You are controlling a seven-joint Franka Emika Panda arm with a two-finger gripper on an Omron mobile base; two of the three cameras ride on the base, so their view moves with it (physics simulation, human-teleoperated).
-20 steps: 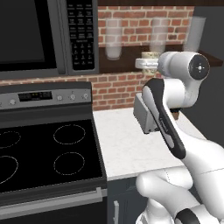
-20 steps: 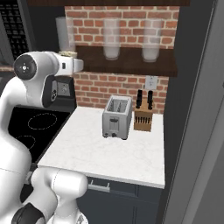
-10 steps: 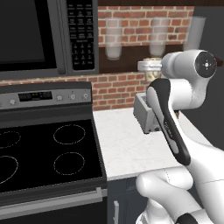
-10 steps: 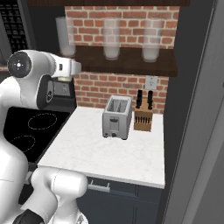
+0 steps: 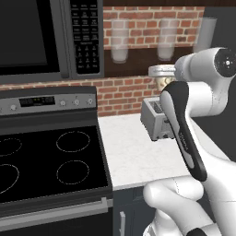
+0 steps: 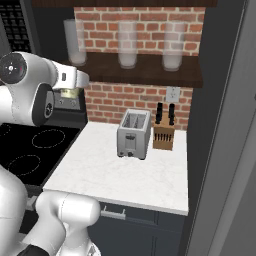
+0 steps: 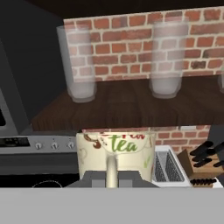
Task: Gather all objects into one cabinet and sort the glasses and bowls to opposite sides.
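Cream patterned mug [image 7: 116, 156] is carried high, just in front of the brick-backed shelf [image 7: 131, 107], above the counter's left end. Gripper [image 7: 112, 177] jaws pinch its handle. Rigid glazed ceramic, light, slippery, chip-prone; the handle grip looks sound. Mug upright, long axis vertical, handle toward the hand, probably.

text: "tea" in green | on: cream patterned mug [image 7: 116, 155] | other lettering: unreadable
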